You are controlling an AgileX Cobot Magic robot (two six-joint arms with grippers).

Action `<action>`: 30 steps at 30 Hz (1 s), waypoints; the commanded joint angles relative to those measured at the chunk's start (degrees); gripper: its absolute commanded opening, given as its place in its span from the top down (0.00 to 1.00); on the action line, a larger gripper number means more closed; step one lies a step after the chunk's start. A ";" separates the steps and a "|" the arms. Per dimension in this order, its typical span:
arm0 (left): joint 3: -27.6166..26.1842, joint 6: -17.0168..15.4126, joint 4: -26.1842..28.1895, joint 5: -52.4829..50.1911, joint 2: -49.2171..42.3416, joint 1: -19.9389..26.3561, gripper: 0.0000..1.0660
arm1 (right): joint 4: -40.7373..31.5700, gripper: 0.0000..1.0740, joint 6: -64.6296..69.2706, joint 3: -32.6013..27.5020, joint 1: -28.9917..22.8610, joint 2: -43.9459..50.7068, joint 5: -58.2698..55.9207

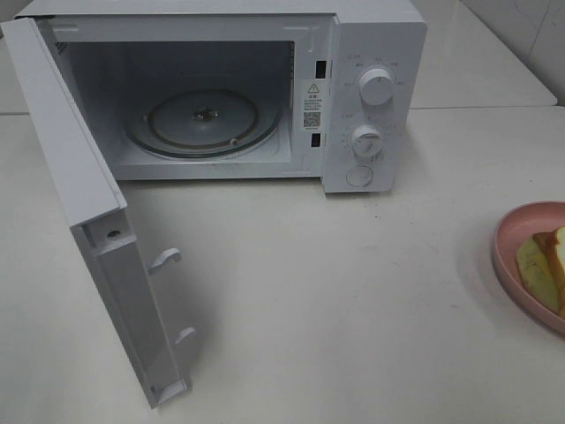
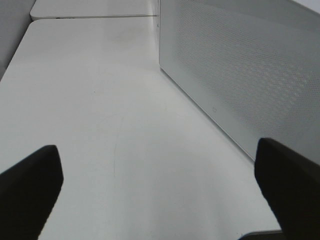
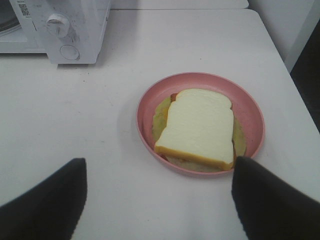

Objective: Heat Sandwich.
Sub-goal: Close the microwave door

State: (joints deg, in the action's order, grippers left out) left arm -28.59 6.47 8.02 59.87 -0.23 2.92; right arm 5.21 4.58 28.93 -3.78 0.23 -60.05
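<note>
The sandwich point(image 3: 199, 127), white bread with a tan crust over a yellow-green layer, lies on a round pink plate point(image 3: 147, 102) on the white table. In the exterior view the plate point(image 1: 510, 237) and sandwich point(image 1: 545, 265) show only partly at the right edge. The white microwave point(image 1: 375, 97) stands at the back with its door point(image 1: 75, 185) swung wide open and the glass turntable point(image 1: 205, 122) bare. My right gripper point(image 3: 159, 200) is open, its dark fingers point(image 3: 47, 205) just short of the plate. My left gripper point(image 2: 160, 187) is open over bare table beside the perforated door point(image 2: 240, 75).
The open door juts toward the front left of the table. Two knobs point(image 1: 378, 86) and a round button point(image 1: 359, 176) sit on the microwave's right panel. The table edge point(image 3: 280, 50) runs close to the right of the plate. A second table point(image 2: 90, 7) adjoins at the back.
</note>
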 commanded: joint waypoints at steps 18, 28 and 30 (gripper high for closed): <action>-1.95 0.00 1.49 -9.00 9.68 0.06 0.15 | 0.11 0.29 -0.80 0.00 0.40 1.55 0.57; -0.86 0.00 0.57 -17.70 17.48 0.06 0.62 | 0.11 0.29 -0.80 0.00 0.40 1.55 0.57; 0.46 0.00 0.57 -21.60 20.40 0.06 0.76 | 0.11 0.29 -0.80 0.00 0.40 1.55 0.57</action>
State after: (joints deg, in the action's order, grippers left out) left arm -28.82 6.47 8.71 41.31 18.96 2.92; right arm 5.21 4.58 28.93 -3.78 0.23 -60.05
